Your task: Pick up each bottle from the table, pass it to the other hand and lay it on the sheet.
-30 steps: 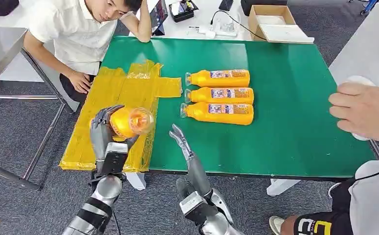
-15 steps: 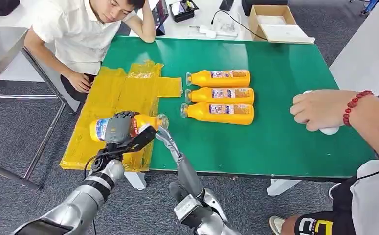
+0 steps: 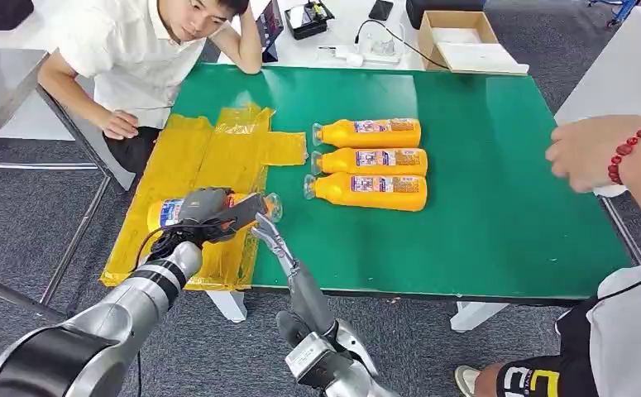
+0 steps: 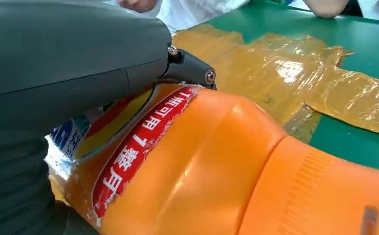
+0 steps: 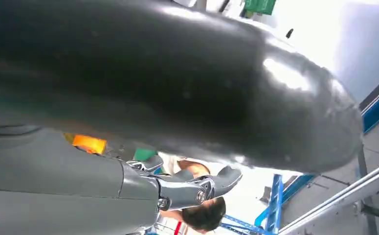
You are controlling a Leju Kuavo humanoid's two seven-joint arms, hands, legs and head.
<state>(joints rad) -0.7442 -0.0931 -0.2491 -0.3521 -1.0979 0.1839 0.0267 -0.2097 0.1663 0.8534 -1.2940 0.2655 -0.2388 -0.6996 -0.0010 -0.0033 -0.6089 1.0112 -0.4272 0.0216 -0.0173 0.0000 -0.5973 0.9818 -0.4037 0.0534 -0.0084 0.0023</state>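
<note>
**Laying the held bottle on the sheet**

The left hand [image 3: 209, 208] is wrapping its fingers around the body of an orange bottle [image 3: 168, 212], which is lying nearly horizontal over the near part of the yellow sheet [image 3: 217, 149]. Whether the bottle is already resting on the sheet or hanging just above it cannot be told. The right hand [image 3: 269, 231] is holding nothing; its fingers are extended and slightly apart, with the tips well above the bottle.

Procedure, as judged from this position:
- Keep the bottle's long axis level while lowering, so that it settles along its full side, not on one end.
- Release only when the body is bearing on the sheet; a round bottle may roll once freed.
- Keep the right hand clear of the cap end during release, to avoid nudging the bottle.

Materials and shapes: the bottle is a smooth, glossy orange plastic cylinder that narrows to a ribbed cap, with a thin printed label whose edge is torn and ragged in the left wrist view. The sheet is a thin, crinkled, shiny yellow film, likely slippery. Three more bottles [image 3: 368, 161] are lying side by side on the matte green table [image 3: 499, 215], well apart from the sheet's near part.
</note>
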